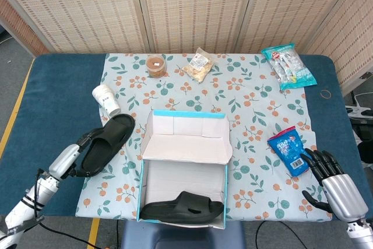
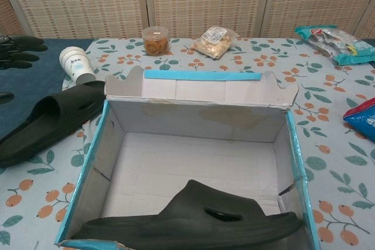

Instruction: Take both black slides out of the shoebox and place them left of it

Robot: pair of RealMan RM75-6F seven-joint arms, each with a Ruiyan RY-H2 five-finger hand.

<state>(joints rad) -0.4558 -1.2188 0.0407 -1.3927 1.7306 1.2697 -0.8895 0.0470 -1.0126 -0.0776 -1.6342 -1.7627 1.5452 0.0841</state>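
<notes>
One black slide (image 1: 108, 144) (image 2: 44, 121) lies flat on the floral cloth, left of the shoebox (image 1: 141, 185) (image 2: 88, 174). The other black slide (image 1: 183, 207) (image 2: 199, 221) lies inside the box against its near wall. My left hand (image 1: 74, 157) is open at the heel end of the outer slide, holding nothing. In the chest view its fingertips (image 2: 17, 45) hover above and left of that slide, apart from it. My right hand (image 1: 329, 170) is open with fingers spread at the table's right front edge, beside the blue packet.
A paper cup (image 1: 106, 98) (image 2: 76, 65) lies just beyond the outer slide's toe. A cookie jar (image 1: 155, 65), a snack bag (image 1: 198, 65) and a green packet (image 1: 287, 65) sit along the back. A blue packet (image 1: 289, 150) lies right of the box, whose lid (image 1: 186, 138) stands open.
</notes>
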